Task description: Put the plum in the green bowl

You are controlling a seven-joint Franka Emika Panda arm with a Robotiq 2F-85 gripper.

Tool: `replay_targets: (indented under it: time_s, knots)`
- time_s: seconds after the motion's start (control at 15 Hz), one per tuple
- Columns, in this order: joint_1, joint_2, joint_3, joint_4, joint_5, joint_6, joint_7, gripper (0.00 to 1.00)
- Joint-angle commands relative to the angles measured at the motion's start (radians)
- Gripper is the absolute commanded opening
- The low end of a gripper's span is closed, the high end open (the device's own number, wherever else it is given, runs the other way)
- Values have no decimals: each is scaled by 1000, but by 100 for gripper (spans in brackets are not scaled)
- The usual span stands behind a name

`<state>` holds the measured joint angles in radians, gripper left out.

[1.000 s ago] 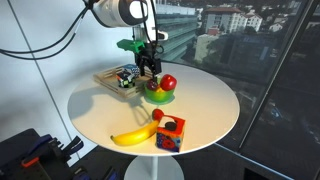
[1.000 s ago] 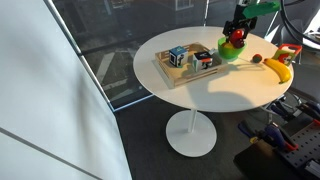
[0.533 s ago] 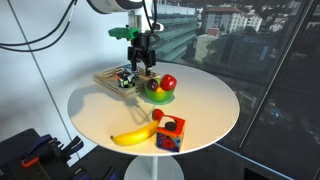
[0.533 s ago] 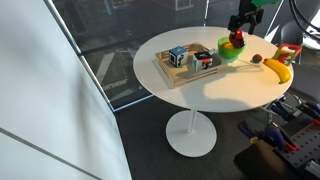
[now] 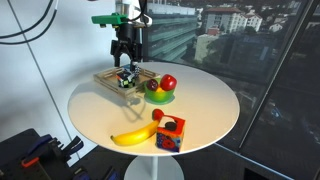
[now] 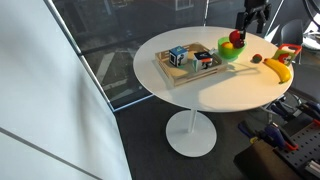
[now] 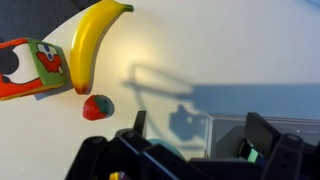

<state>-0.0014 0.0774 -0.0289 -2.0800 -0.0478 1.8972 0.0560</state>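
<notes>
Exterior view: plum (image 5: pixel 153 87) in bowl (image 5: pixel 163 99), clear of gripper (image 5: pixel 126 64).

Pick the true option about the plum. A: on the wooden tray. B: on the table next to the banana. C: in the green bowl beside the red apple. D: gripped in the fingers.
C: in an exterior view the plum sits inside the green bowl, next to the red apple; the wrist view shows the gripper open and empty.
</notes>
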Motion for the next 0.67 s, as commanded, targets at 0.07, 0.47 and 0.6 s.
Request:
replay_targets:
  time_s: [0.07, 0.47, 0.6]
  knots:
    - [5, -109, 15, -71, -4, -68, 6, 100]
    - [3, -249, 22, -164, 2, -50, 17, 100]
    - [3, -294, 24, -186, 6, -38, 19, 100]
